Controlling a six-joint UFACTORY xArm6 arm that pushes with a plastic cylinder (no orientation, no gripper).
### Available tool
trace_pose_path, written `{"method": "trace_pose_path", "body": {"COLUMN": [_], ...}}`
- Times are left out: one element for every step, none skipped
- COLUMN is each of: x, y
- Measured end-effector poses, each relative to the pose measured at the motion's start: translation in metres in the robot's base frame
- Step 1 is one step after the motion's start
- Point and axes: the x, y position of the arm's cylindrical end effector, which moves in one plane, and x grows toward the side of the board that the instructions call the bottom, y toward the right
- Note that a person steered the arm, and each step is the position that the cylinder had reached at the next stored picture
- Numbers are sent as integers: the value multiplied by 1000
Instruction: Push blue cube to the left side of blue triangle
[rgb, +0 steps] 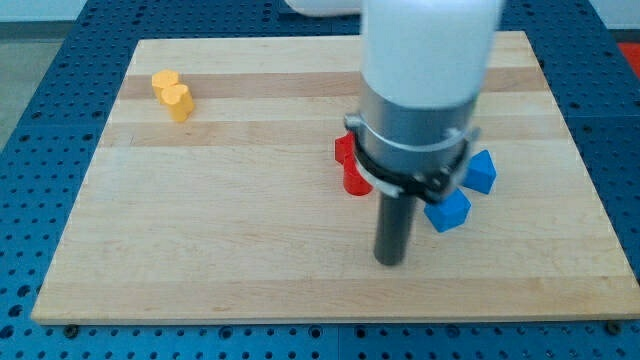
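Observation:
A blue cube (448, 211) lies right of the board's middle. A second blue block (482, 171), likely the blue triangle, lies just up and right of it, partly hidden by the arm. My tip (390, 262) rests on the board, down and to the left of the blue cube, with a small gap between them. The arm's wide grey body hides the board above the rod.
A red block (350, 166) lies left of the rod, partly hidden behind the arm. A yellow block (172, 94) lies near the board's top left corner. The wooden board (200, 250) sits on a blue perforated table.

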Motion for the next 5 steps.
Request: {"method": "trace_pose_path", "body": {"x": [18, -6, -15, -51, -80], "y": [24, 35, 43, 52, 57]}}
